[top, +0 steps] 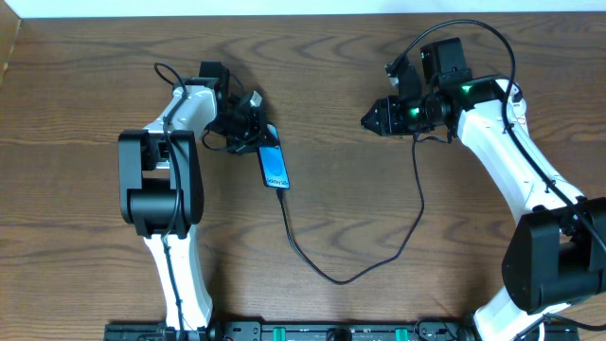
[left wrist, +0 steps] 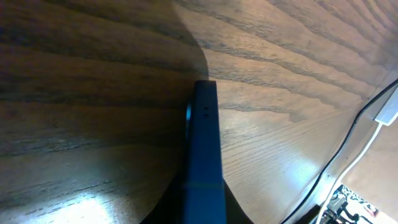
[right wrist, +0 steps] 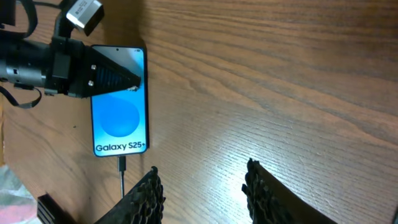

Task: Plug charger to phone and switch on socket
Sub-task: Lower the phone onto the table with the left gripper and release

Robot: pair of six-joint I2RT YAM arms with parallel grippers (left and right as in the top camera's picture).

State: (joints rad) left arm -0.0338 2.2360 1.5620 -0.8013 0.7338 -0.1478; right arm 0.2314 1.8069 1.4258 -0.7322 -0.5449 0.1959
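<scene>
Phone [top: 274,167] is held tilted above the wooden table [top: 85,246], left of centre. Its screen shows light blue with a turquoise circle and the words "Galaxy S25+" near its lower edge. We see the left gripper [top: 258,131] at the phone's upper end. From the right wrist view, one black finger lies across the upper part of the screen, its tip reaching the far edge. From the left wrist view, the blue body of the phone runs straight out between dark fingers that press close on either side, so we read this gripper as clamped on the phone. The charger [top: 341,279] has its tiny black connector seated at the middle of the phone's lower edge. From there the thin black cable runs down the table, curves round in a wide loop and climbs toward the right arm, where we lose its other end beneath the wrist. The right gripper [top: 371,118] hangs over bare wood well to the right of the phone. Its two ribbed fingers are spread wide in its own camera, with only table grain between them, and it grasps nothing.
</scene>
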